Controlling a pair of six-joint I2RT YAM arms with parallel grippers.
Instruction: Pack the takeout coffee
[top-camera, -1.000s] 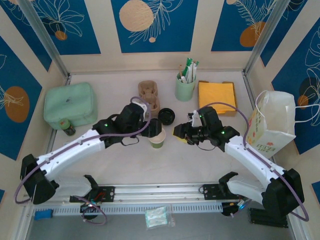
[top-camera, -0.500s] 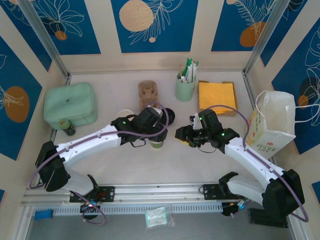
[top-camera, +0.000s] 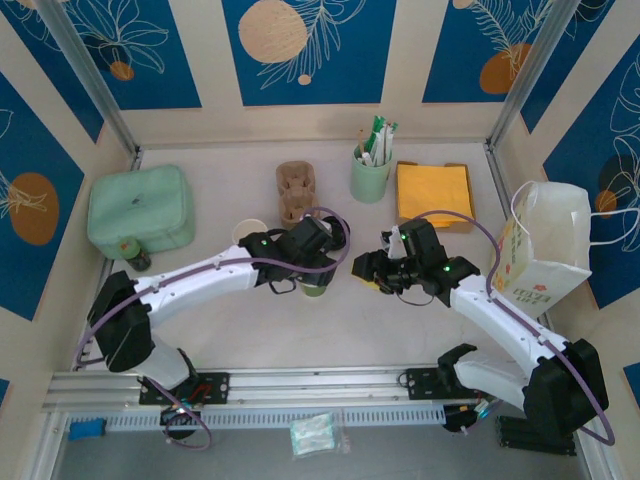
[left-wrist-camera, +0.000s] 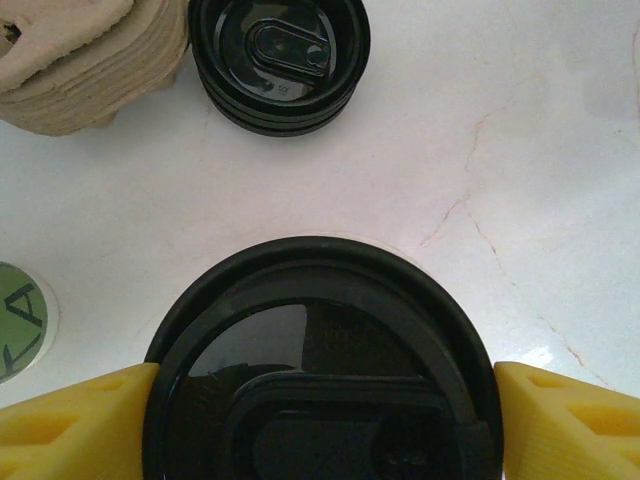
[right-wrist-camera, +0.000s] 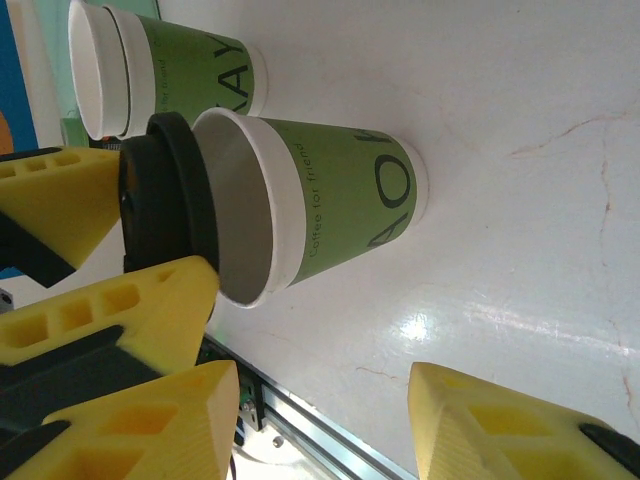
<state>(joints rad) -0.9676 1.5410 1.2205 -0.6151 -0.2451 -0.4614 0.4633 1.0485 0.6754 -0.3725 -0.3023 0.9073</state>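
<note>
worktop (top-camera: 400, 320): we are looking at a pale marbled surface carrying everything.
paper bag (top-camera: 545, 250): it is standing upright at the right edge, white, handles up.
mint case (top-camera: 140, 207): it is lying at the far left.
orange napkins (top-camera: 433, 190): they are sitting at the back right.
left tool (top-camera: 313, 266): it is hanging over the middle, gripping a black lid (left-wrist-camera: 320, 340) by its edges between both yellow fingers.
right tool (right-wrist-camera: 320, 420): its fingers are standing apart with bare worktop between them, just right of the cup.
cardboard carriers (top-camera: 296, 190): they are sitting stacked behind the left tool.
mint pot (top-camera: 369, 178): it is holding sachets, left of the napkins.
takeout coffee (right-wrist-camera: 340, 200): we are seeing the green-and-white cup standing upright mid-worktop under the left tool. its mouth is showing open, the lid hanging just over the rim, not seated. we cannot tell whether they are touching.
second cup (top-camera: 250, 232): it is standing lidless to the left, near but apart.
loose lids (left-wrist-camera: 280, 50): they are lying beside the carriers.
</note>
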